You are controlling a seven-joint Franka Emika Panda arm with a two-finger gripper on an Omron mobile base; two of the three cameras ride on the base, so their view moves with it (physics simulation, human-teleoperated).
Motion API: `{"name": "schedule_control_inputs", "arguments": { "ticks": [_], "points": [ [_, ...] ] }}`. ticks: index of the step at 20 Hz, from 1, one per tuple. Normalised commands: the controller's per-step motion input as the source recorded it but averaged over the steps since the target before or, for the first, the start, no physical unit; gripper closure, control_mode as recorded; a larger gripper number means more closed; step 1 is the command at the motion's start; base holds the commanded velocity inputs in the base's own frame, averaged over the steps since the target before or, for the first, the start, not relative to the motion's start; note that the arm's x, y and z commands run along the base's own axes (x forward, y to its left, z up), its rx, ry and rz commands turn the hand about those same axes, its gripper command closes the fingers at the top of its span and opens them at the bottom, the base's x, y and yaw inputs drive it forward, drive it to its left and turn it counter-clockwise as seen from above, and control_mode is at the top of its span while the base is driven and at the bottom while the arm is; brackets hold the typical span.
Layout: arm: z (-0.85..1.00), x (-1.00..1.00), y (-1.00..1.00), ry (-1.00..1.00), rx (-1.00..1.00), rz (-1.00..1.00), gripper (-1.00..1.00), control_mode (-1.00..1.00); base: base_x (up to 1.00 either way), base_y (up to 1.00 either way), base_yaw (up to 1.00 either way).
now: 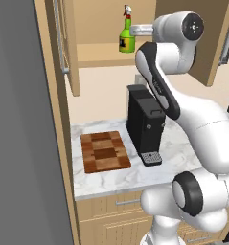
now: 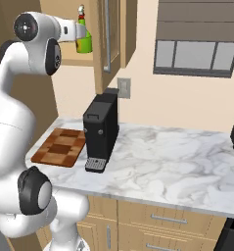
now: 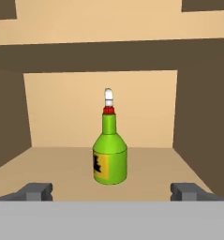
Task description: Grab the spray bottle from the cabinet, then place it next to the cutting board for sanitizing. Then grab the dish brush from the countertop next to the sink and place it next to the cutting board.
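One cabinet (image 1: 70, 52), doors swung open, wooden shelf inside. One countertop (image 2: 157, 157), white marble with grey veins; the right base view shows a long run of it to the right plus a window above, which the left base view cuts off. The left base view shows a tall grey panel along its left edge. One black coffee machine (image 1: 145, 124) upright on the countertop. One cutting board (image 1: 105, 151), checkered, lying flat just to the machine's left, apart from it. One spray bottle (image 3: 109, 149), green with a red neck and whitish nozzle, upright on the cabinet shelf, label side facing left in the hand view. Only the hand view shows the shelf walls around the bottle and bare shelf on both sides of it. Light-wood drawer fronts with short metal handles under the countertop in both base views.

Arm: rises from the base, elbow bent high, forearm reaching level into the cabinet at shelf height. Gripper (image 3: 111, 191) points straight at the bottle, fingers (image 3: 36, 191) spread wide, one either side of the view, bottle centred between and beyond them, not touching. Nothing held. In the base views the hand sits just beside the bottle.
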Motion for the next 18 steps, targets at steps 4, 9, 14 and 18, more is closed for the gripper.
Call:
{"name": "schedule_control_inputs", "arguments": {
  "ticks": [4, 9, 14, 18],
  "points": [
    [0.00, 0.19, 0.00, 0.00, 0.00, 0.00, -1.00, -1.00, 0.00, 0.00, 0.00],
    [0.00, 0.38, 0.07, -0.01, -0.02, 0.00, -1.00, -1.00, 0.00, 0.00, 0.00],
    [0.00, 0.29, 0.00, 0.00, 0.00, 0.00, -1.00, -1.00, 0.00, 0.00, 0.00],
    [0.00, 0.31, 0.00, 0.00, 0.00, 0.00, -1.00, -1.00, 0.00, 0.00, 0.00]
  ]
}}
